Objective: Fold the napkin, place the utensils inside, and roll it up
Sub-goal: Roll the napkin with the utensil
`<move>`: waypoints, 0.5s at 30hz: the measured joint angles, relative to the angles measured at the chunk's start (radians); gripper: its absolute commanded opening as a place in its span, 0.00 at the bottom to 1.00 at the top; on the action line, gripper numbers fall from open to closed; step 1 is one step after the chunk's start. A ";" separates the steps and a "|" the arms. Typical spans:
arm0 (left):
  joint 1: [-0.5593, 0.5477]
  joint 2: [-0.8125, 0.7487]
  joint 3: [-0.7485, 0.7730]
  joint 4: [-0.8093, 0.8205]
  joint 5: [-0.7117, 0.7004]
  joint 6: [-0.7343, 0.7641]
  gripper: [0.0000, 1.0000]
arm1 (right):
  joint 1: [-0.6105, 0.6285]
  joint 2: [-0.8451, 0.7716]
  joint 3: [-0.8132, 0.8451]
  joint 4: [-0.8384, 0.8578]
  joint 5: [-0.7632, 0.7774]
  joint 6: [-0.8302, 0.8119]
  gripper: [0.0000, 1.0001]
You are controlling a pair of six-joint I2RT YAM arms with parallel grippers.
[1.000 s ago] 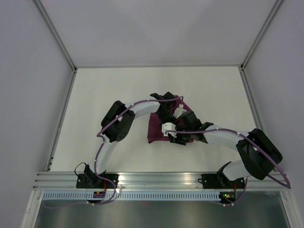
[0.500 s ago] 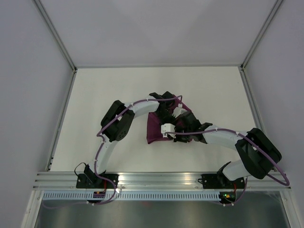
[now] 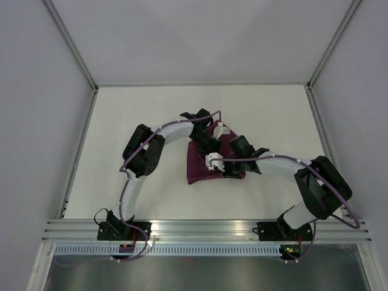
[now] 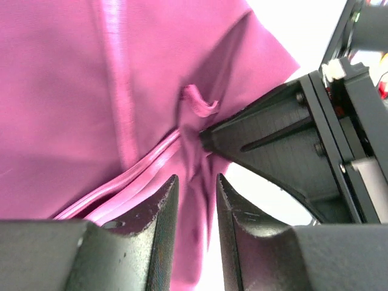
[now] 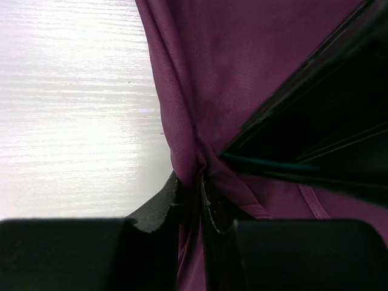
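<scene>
At the middle of the white surface (image 3: 133, 109), the plum-purple creased fabric napkin (image 3: 197, 170) lies bunched and partly folded under both arms. The right gripper (image 5: 195, 182) is clamped on a pinched ridge of cloth at the napkin's edge. The left gripper (image 4: 196, 179) sits just beside it, jaws parted a little, cloth showing in the gap but not squeezed.

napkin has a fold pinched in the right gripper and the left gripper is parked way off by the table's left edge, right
One thing is off. The right gripper does pinch a fold of the napkin, but the left gripper is not by the left edge of the table: it is at the napkin too, close beside the right gripper. The top external view shows it.
</scene>
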State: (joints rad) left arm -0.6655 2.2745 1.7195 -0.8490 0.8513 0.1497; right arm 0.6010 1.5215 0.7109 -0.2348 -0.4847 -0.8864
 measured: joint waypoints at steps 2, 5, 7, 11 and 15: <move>0.029 -0.015 -0.018 0.040 0.004 -0.036 0.36 | -0.022 0.030 0.037 -0.045 -0.036 -0.013 0.00; 0.071 -0.052 -0.071 0.131 0.004 -0.108 0.35 | -0.054 0.078 0.096 -0.119 -0.091 -0.038 0.00; 0.099 -0.094 -0.127 0.214 -0.010 -0.175 0.35 | -0.079 0.114 0.137 -0.174 -0.132 -0.060 0.00; 0.163 -0.219 -0.295 0.448 -0.059 -0.350 0.32 | -0.129 0.202 0.237 -0.313 -0.213 -0.114 0.01; 0.211 -0.404 -0.545 0.755 -0.196 -0.508 0.32 | -0.174 0.319 0.360 -0.478 -0.291 -0.172 0.01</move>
State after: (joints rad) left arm -0.4541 1.8702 1.1748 -0.0937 0.6552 -0.3580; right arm 0.4274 1.8400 1.0714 -0.7124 -0.7761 -1.0584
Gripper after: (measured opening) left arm 0.325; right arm 0.202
